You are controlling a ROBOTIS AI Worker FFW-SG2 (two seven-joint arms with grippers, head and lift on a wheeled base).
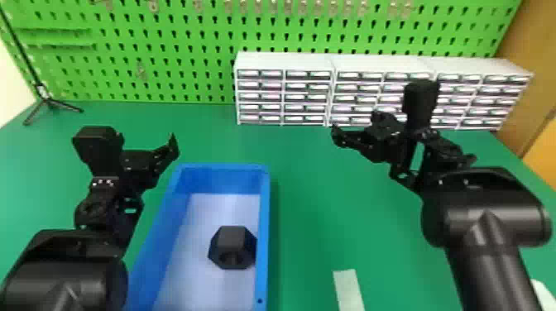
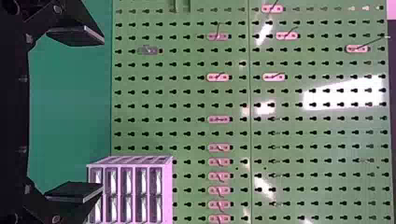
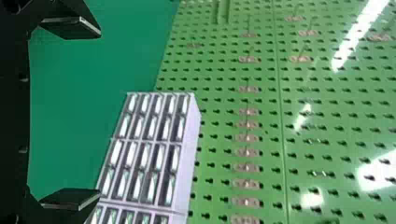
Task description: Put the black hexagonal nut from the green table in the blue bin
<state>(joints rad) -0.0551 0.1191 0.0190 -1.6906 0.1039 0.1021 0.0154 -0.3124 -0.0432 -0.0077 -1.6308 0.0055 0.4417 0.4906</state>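
The black hexagonal nut (image 1: 232,247) lies inside the blue bin (image 1: 265,231), on its pale floor against the right wall. My left gripper (image 1: 165,151) is up by the bin's far left corner, away from the nut. In the left wrist view my left gripper (image 2: 74,114) has its two fingers wide apart and nothing between them. Over the right half of the green table (image 1: 314,198) is my right gripper (image 1: 351,132), well apart from the bin. Its own wrist view shows the right gripper (image 3: 70,112) open and holding nothing.
White drawer cabinets (image 1: 285,62) line the table's back edge, in front of a green pegboard (image 1: 165,53). A small black tripod (image 1: 49,101) stands at the back left. A pale strip (image 1: 348,289) lies on the table, right of the bin.
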